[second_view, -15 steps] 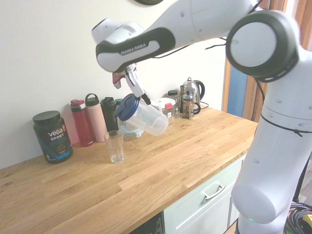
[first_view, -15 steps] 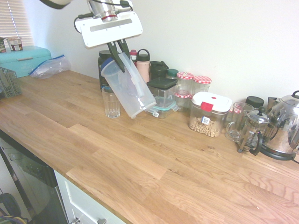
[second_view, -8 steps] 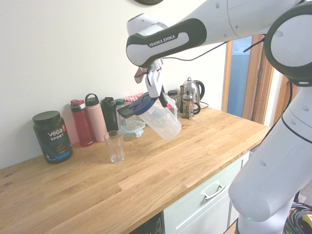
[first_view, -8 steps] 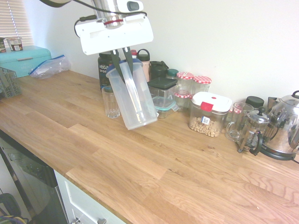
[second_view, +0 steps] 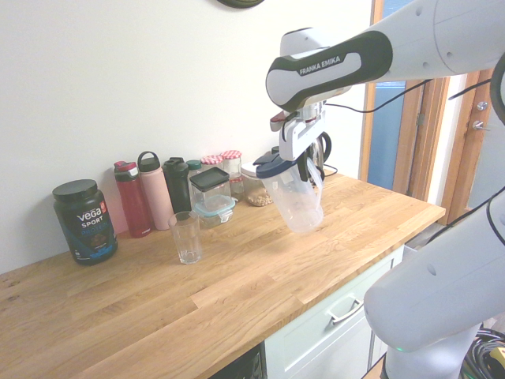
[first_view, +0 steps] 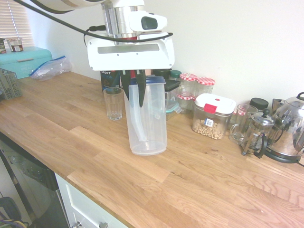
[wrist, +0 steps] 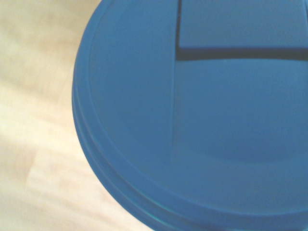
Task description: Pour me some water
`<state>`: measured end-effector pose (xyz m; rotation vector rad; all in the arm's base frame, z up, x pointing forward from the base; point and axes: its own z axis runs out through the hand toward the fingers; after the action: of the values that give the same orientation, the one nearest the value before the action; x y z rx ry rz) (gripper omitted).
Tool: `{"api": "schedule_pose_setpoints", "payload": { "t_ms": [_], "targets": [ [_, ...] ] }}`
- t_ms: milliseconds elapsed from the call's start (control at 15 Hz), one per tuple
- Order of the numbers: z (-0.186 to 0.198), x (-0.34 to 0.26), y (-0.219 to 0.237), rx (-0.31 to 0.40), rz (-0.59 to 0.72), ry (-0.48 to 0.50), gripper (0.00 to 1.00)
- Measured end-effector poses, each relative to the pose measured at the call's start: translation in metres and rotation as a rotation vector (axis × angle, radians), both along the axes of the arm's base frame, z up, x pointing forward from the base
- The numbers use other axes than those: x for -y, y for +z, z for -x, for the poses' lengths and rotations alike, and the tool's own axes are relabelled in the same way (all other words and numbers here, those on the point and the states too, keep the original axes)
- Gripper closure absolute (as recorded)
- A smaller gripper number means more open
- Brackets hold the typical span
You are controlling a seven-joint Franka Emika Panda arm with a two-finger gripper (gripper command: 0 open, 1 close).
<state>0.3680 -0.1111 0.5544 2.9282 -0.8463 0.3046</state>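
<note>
A tall clear plastic pitcher [first_view: 148,118] with a blue lid [wrist: 192,120] hangs nearly upright, its base at or just above the wooden counter [first_view: 199,185]. My gripper [first_view: 133,89] is shut on the pitcher's handle from above, its dark fingers [second_view: 309,162] reaching down beside the lid. The pitcher [second_view: 298,201] looks empty. A clear drinking glass [first_view: 113,103] stands on the counter apart from the pitcher, toward the wall bottles; in the second exterior view the glass [second_view: 185,237] sits well to the pitcher's left. I cannot tell whether it holds water.
Along the wall stand a dark protein tub [second_view: 85,221], drink bottles [second_view: 154,193], red-lidded jars [first_view: 197,88], a nut container [first_view: 212,116], a French press [first_view: 256,135] and a kettle [first_view: 289,128]. A teal bread box [first_view: 23,59] and plastic bag [first_view: 50,68] sit far left.
The pitcher has swung from tilted over the glass to nearly upright. The gripper carried it away from the glass, along the counter toward the kettle end, and lower.
</note>
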Motion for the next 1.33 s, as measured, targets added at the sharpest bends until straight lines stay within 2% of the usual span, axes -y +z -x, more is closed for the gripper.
{"api": "schedule_pose_setpoints", "payload": {
  "t_ms": [467, 600, 800, 1133, 1200, 1333],
  "targets": [
    [-0.007, 0.02, -0.049, 0.336, -0.082, -0.228, 1.0],
    [-0.001, 0.027, -0.071, 0.404, -0.118, -0.295, 1.0],
    [0.002, 0.024, -0.095, 0.347, -0.182, -0.334, 1.0],
    [0.002, 0.025, -0.095, 0.297, -0.204, -0.337, 1.0],
    [0.003, 0.029, -0.095, 0.286, -0.199, -0.336, 0.0],
    [0.002, 0.033, -0.099, 0.26, -0.182, -0.331, 0.0]
  ]
}}
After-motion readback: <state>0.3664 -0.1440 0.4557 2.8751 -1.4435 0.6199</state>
